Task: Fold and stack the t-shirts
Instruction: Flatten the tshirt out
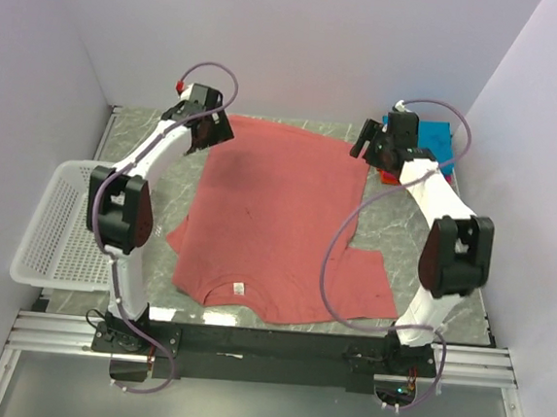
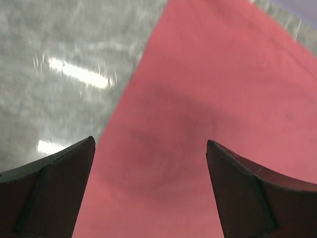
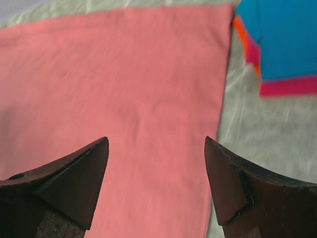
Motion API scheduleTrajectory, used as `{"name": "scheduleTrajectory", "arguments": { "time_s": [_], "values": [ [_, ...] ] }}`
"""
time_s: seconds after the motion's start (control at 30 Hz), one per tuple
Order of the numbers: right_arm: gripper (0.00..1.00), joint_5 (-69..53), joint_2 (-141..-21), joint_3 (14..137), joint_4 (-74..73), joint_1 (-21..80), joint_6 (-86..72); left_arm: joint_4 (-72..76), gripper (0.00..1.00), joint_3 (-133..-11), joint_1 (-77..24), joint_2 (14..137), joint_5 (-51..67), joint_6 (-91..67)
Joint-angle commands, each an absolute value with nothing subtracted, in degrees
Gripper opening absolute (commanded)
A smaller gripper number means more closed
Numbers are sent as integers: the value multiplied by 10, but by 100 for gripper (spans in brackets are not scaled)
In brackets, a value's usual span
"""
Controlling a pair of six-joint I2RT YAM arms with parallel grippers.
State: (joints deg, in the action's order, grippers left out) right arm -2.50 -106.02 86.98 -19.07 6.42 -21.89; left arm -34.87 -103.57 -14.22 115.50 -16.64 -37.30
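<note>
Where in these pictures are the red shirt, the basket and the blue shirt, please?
red shirt (image 1: 273, 218), top view, middle of its spread-out body
basket (image 1: 52, 228), top view, bare mesh floor
blue shirt (image 3: 287, 34), right wrist view, top face of the folded pile

Lab robot booth: bare white walls (image 1: 303, 45) around a marbled tabletop (image 1: 393, 238).

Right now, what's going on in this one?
A salmon t-shirt lies spread flat on the table, collar toward the arm bases, not yet folded. The left hand and right hand hover over its far corners with fingers open, and neither grips the cloth. A stack of folded shirts, teal on top, sits at the far right, beside the shirt's edge. A white basket stands at the left.
</note>
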Motion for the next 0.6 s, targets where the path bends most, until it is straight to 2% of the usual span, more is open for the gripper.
{"name": "scheduleTrajectory", "arguments": {
  "time_s": [0.0,0.1,0.4,0.57],
  "values": [
    [84,-48,-984,802,-164,70,-222,-332,99,-957,-157,1076,-113,-402],
    [84,-72,-987,791,-177,74,-209,-309,99,-828,-200,1013,-119,-430],
    [84,-80,-1120,908,-250,109,-202,-343,99,-626,-306,851,-152,-545],
    [84,-98,-1175,931,-256,122,-209,-303,99,-510,-319,781,-132,-579]
  ]
}}
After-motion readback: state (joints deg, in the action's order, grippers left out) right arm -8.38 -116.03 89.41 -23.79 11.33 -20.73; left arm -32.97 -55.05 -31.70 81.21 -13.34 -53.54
